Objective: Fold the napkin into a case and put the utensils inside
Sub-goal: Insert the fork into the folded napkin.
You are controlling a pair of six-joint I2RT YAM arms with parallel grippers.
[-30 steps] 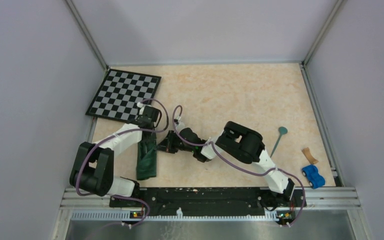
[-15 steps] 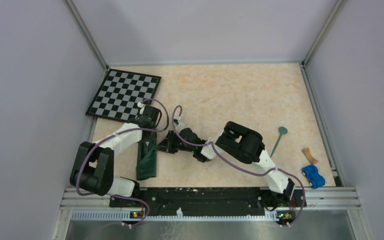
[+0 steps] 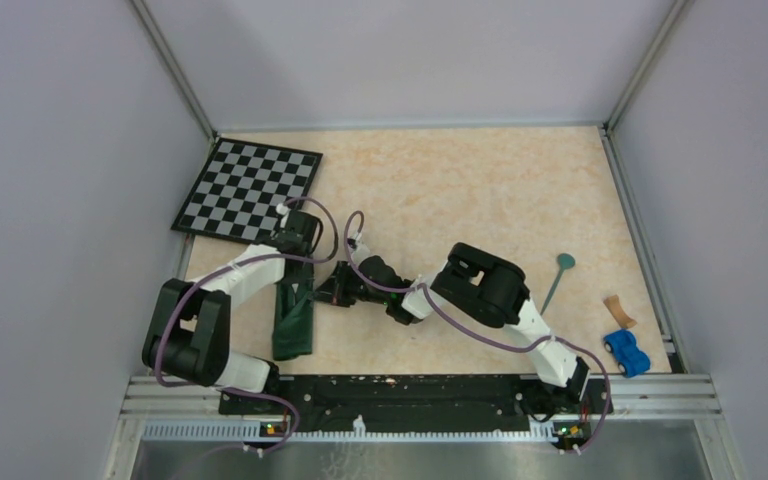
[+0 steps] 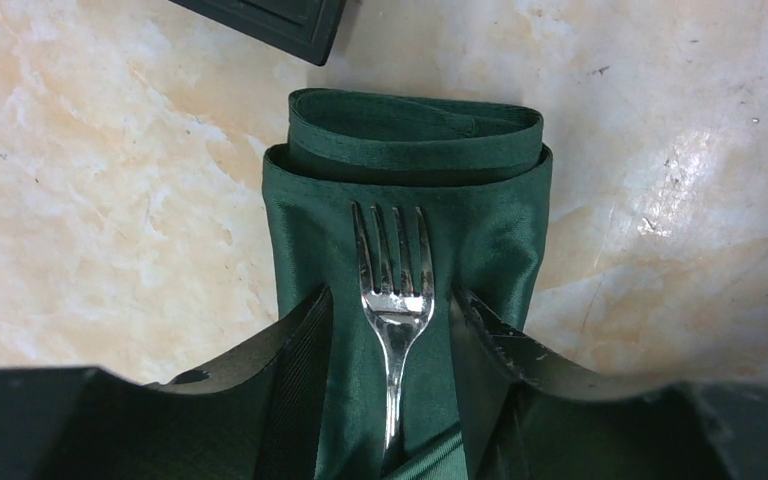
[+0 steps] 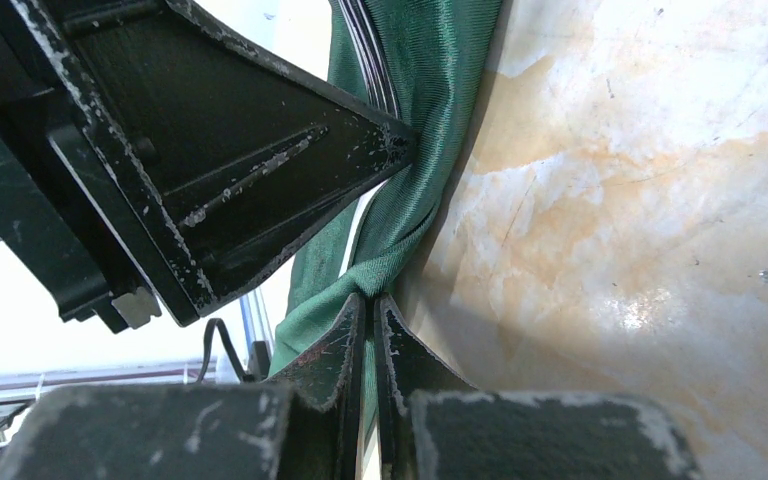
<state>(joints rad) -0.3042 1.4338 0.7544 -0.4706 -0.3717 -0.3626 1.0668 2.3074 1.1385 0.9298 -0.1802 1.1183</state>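
The napkin is folded into a long narrow dark green case (image 3: 294, 320) lying left of centre near the front edge. In the left wrist view the silver fork (image 4: 393, 285) lies on the case (image 4: 500, 240), tines toward its rolled end, handle running under a cloth fold. My left gripper (image 4: 390, 325) is open and straddles the fork, its fingers (image 4: 295, 345) on the cloth on either side. My right gripper (image 5: 370, 305) is shut on the case's cloth edge (image 5: 400, 215), right beside the left gripper (image 3: 295, 268). The teal-headed utensil (image 3: 558, 278) lies far right on the table.
The black-and-white checkered board (image 3: 246, 189) lies at the back left, just behind the left gripper. A blue toy car (image 3: 626, 352) and a small tan wooden piece (image 3: 617, 311) sit at the front right. The front rail (image 3: 410, 390) runs close below the case.
The left arm has shifted very slightly. The case, the fork and the right gripper have not visibly moved.
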